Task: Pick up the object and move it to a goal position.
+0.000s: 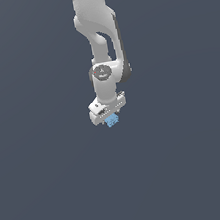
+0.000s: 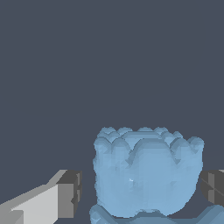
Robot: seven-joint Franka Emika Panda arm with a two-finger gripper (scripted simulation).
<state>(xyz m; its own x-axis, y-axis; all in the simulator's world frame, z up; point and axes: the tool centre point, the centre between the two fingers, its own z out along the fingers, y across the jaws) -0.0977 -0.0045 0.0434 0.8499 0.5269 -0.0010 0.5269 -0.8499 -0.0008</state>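
Note:
The object (image 1: 113, 120) is a small light-blue lumpy thing of stacked rounded lobes, just below the white gripper (image 1: 108, 115) near the middle of the exterior view. In the wrist view the object (image 2: 146, 175) fills the space between the two dark finger pads. One pad (image 2: 72, 192) stands apart from it with a visible gap. The other pad (image 2: 213, 186) sits at or very near the object's side. The gripper (image 2: 141, 188) straddles the object with its jaws open. I cannot tell whether the object rests on the ground or hangs above it.
A plain dark grey-blue surface (image 1: 53, 182) lies all around. The white arm (image 1: 101, 37) comes down from the top of the exterior view. No other objects show.

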